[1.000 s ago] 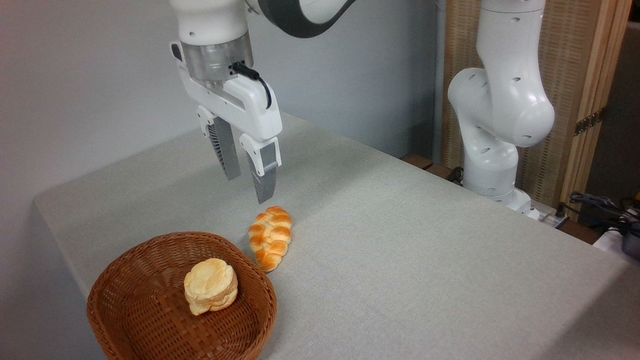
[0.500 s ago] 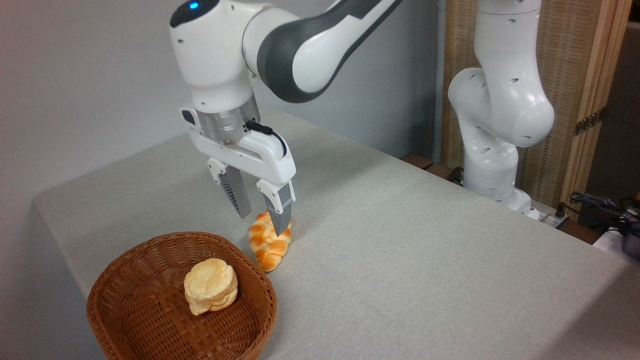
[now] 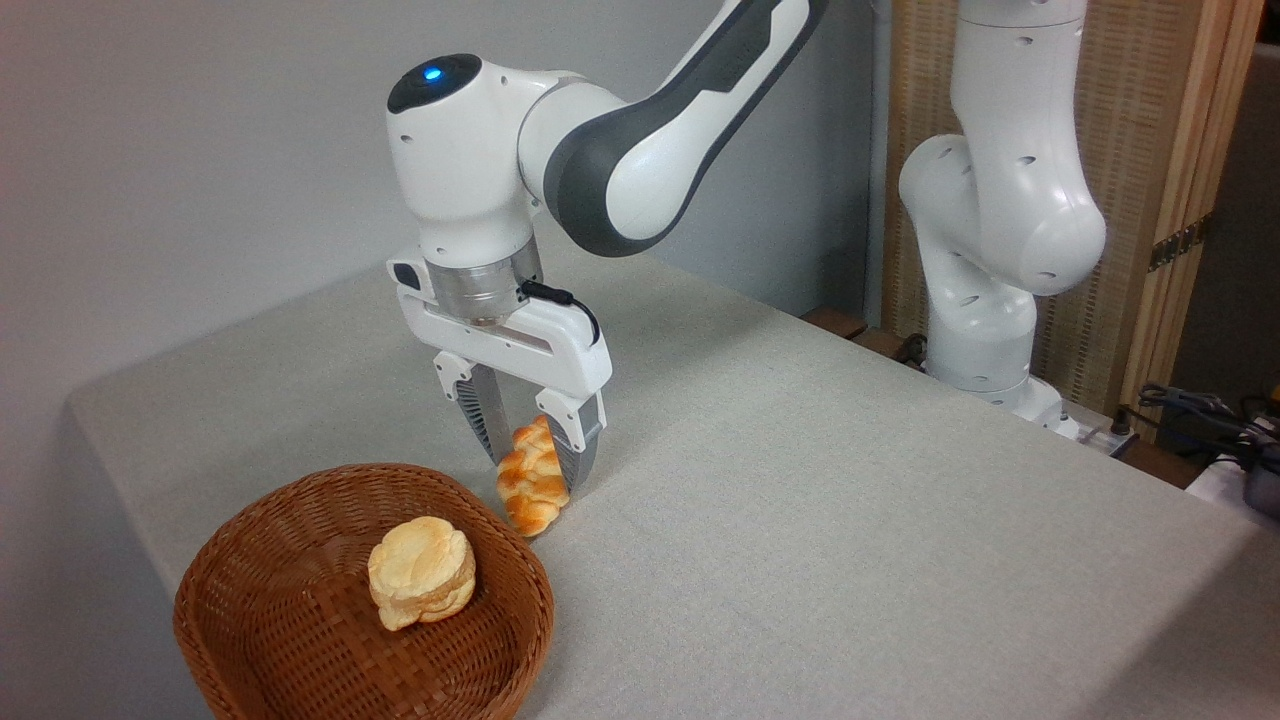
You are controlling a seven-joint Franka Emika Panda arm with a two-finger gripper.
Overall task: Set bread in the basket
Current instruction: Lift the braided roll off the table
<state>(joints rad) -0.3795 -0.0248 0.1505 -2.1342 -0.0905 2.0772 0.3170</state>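
Wicker basket (image 3: pixel 300 560): brown woven bowl with a thick rim, lower left of the frame, standing on the table.
Bun (image 3: pixel 421 571): round, pale, layered, lying inside the basket toward its right side.
Braided loaf (image 3: pixel 530 481): glossy golden-orange plaited bread, on the table just beyond the basket's upper right rim, outside it; its near pointed end lies close to the rim, whether touching cannot be told.
Gripper (image 3: pixel 535 470): white, pointing straight down at centre frame, its two grey fingers (image 3: pixel 485 418) standing one on each side of the loaf's upper half, close against it.
Grip state: the fingers are fully open at the loaf's flanks, so it is not grasped; the loaf's lower end is at table level.
Arm (image 3: pixel 620 150): white and dark grey Franka links reaching in from the upper right, a blue light glowing on the wrist joint.
Arm base (image 3: pixel 985 330): white column at right, beyond the table's far edge.
Table (image 3: pixel 850 520): covered in light grey cloth, filling the middle and right of the frame.
Background: grey wall at left, wooden screen at upper right, cables at the far right edge.
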